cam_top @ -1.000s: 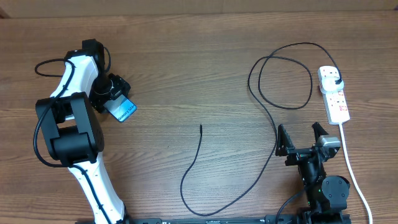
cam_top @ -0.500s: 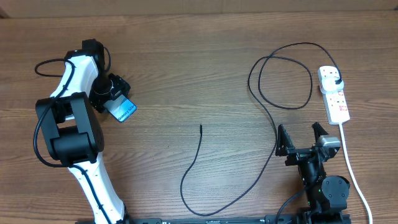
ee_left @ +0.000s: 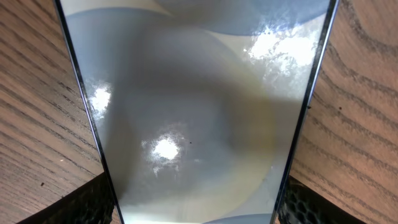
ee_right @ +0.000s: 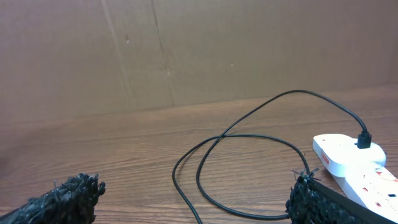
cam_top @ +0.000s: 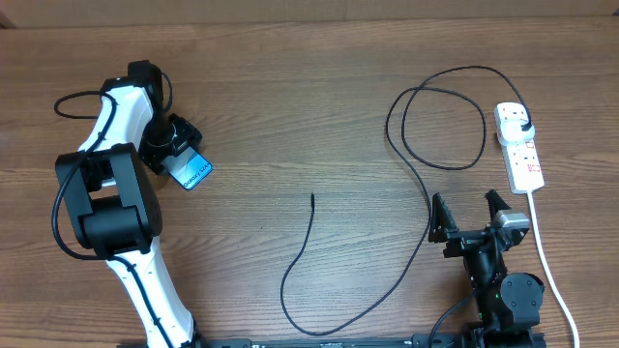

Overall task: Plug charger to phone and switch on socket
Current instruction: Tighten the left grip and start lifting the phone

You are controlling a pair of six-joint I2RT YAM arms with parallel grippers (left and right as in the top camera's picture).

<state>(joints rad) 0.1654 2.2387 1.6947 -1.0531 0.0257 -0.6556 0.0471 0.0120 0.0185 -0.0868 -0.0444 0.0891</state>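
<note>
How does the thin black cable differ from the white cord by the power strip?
The black cable is thinner than the white cord. The black cable loops across the table, its tip lying free; the white cord runs nearly straight toward the near edge. Both join the power strip.

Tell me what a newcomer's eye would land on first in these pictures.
First comes the glowing light-blue phone at the table's left, with the left gripper over it and a finger on either side of it. Next is the charger, a black cable running from a loose tip mid-table through a big loop to the white socket at the right edge, where it is plugged in. The right gripper sits open and empty nearby.
</note>
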